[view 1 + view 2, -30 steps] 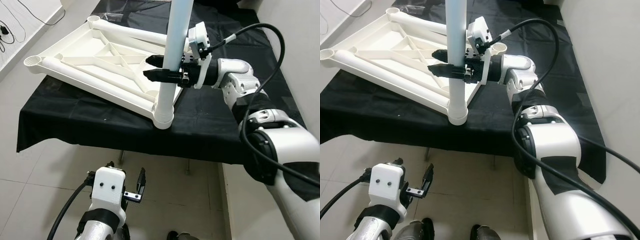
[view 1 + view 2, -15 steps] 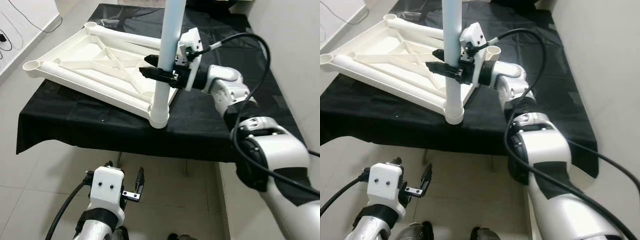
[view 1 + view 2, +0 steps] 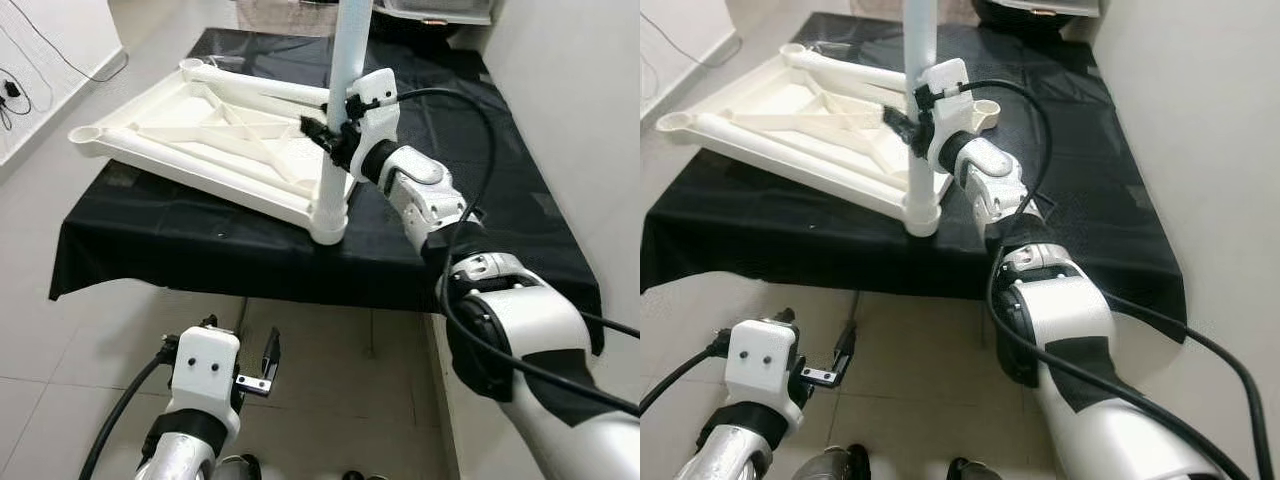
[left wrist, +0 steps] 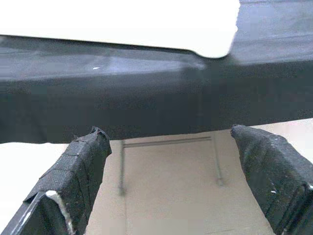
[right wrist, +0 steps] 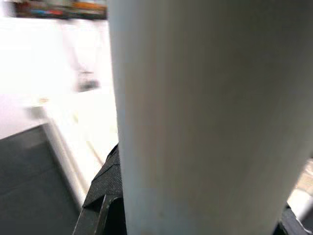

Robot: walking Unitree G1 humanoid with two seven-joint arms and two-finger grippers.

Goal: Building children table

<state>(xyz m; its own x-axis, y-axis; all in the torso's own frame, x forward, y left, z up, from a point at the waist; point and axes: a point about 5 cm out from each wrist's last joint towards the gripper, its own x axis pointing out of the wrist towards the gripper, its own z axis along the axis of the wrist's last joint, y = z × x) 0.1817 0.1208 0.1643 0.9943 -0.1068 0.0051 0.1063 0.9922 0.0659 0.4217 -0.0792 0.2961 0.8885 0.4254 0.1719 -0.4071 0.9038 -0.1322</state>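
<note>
fingers of the right gripper (image 3: 322, 142) clamp the upright table leg (image 3: 340, 110) — left fingers (image 4: 80, 169) spread, idle.

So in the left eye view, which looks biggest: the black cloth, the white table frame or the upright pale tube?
1. Black cloth covering the table.
2. White plastic table frame lying on it.
3. Upright pale tube, gripped by the right hand; its top is cut off.

Black cloth (image 3: 470, 215), tiled floor (image 3: 60, 360)

Upright leg (image 3: 340, 120) and frame (image 3: 210, 130) apparently crowd the table's (image 3: 480, 210) left half.
</note>
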